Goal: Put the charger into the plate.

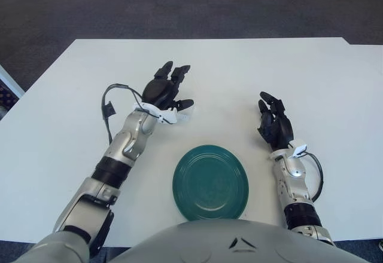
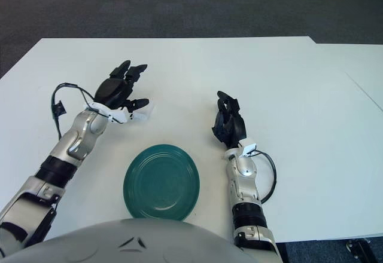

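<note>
A teal plate (image 1: 210, 182) lies on the white table near the front edge, and nothing is in it. A white charger (image 1: 185, 115) lies on the table just behind and to the left of the plate, mostly hidden under my left hand; it also shows in the right eye view (image 2: 144, 113). My left hand (image 1: 170, 89) is over the charger with its fingers spread, the thumb just above the white block. I cannot tell if it touches the charger. My right hand (image 1: 273, 119) shows to the right of the plate, fingers relaxed and holding nothing.
The white table (image 1: 239, 72) stretches far behind and to both sides. A black cable (image 1: 109, 109) loops off my left forearm. Dark carpet lies beyond the table's far edge.
</note>
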Robot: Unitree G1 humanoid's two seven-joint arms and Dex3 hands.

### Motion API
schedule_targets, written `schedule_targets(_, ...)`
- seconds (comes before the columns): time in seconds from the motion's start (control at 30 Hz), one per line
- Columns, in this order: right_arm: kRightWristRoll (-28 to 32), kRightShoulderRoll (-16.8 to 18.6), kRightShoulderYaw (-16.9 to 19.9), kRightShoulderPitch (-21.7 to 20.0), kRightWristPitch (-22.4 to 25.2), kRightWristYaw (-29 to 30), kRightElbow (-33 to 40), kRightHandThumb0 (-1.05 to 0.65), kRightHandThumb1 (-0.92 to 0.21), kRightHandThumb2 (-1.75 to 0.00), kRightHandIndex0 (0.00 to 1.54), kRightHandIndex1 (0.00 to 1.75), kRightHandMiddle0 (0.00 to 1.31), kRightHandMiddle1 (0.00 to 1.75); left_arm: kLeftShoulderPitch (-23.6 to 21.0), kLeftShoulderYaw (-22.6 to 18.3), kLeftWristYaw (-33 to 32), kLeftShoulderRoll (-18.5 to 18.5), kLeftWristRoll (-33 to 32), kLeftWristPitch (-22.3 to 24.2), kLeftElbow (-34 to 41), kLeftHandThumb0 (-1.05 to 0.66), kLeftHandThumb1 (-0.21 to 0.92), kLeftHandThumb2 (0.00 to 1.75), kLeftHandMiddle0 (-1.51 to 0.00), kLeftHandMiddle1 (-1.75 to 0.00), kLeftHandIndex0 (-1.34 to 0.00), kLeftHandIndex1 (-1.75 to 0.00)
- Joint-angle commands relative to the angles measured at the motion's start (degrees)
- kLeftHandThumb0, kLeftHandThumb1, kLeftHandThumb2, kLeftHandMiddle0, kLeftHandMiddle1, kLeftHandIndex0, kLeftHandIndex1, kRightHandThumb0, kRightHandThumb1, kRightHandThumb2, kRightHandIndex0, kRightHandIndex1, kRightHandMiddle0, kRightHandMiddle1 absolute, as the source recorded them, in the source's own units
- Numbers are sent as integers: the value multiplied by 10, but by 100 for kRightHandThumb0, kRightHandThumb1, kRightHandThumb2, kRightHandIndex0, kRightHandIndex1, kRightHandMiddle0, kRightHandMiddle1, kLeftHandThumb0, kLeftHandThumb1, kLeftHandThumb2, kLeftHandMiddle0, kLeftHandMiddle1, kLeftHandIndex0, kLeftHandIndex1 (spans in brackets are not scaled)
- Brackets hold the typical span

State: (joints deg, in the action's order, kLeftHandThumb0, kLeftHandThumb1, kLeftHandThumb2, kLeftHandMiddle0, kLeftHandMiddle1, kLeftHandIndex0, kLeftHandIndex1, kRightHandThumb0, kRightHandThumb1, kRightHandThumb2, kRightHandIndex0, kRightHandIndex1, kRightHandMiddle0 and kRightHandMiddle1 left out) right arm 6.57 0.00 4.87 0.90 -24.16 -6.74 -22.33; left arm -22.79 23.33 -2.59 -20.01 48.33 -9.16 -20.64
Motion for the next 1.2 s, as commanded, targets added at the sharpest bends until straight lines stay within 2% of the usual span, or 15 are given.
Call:
schedule_targets(0.0, -8, 16, -6, 69, 51, 9, -87, -82, -92, -83, 39, 0, 0, 80, -36, 22, -7, -14, 16, -20, -52, -105, 92, 43, 0, 0, 0, -28)
schedule_targets(0.1, -14, 17, -9, 74, 50, 11, -84, -82, -92, -84, 38, 0, 0, 78, -61, 49, -19, -15, 35, -37, -99, -105, 92, 44, 0, 0, 0, -29)
schedule_targets(0.4, -16, 25, -11, 81, 47, 16, -83, -82, -92, -86, 36, 0, 0, 77, -103, 94, -18, -19, 51, -85, -168, -105, 92, 49, 0, 0, 0, -29)
schedule_targets(0.83, -16, 34, -16, 93, 46, 21, -76, -81, -92, -86, 36, 0, 0, 76, -136, 119, 7, -9, 27, -133, -249, -105, 92, 50, 0, 0, 0, -36)
schedule_targets(1.17, -11, 37, -15, 94, 42, 21, -80, -81, -92, -85, 36, 0, 0, 75, -152, 141, -16, -6, 29, -160, -310, -105, 92, 48, 0, 0, 0, -41)
